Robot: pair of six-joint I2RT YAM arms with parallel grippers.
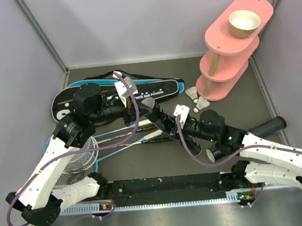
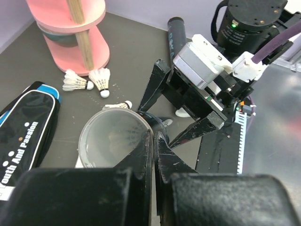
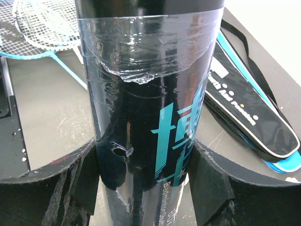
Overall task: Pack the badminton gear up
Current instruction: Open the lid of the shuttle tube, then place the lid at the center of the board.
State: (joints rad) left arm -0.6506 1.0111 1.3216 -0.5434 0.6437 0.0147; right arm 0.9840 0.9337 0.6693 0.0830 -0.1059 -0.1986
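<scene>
Tube [image 3: 150, 117], black with teal lettering: off the table, roughly upright, mouth up. Right gripper [image 3: 148, 176] clamps it around the middle of the body, one pad on each side, and the jaws stand wide only because the tube fills them. I read this as a holder's grip that steadies the tube so the other arm can pull off its lid.

Left gripper [image 2: 154, 150] sits at the tube's rim, fingers pressed together. I see nothing between them. Whether they nip the thin rim I cannot tell. A translucent lid covers the tube's mouth.

Outward from the tube: at least three loose shuttlecocks [image 2: 101, 80] lie on the table. One is just behind the tube's mouth and two are farther off at the foot of the pink stand [image 2: 70, 28]. The second tube [image 2: 175, 35] lies flat, well off on the right-arm side. The racket bag [image 2: 28, 127] lies flat beyond the tube, away from the arm bases. The rackets [image 3: 42, 23] lie on the left-arm side.

Judgement: loose shuttlecocks come next.
</scene>
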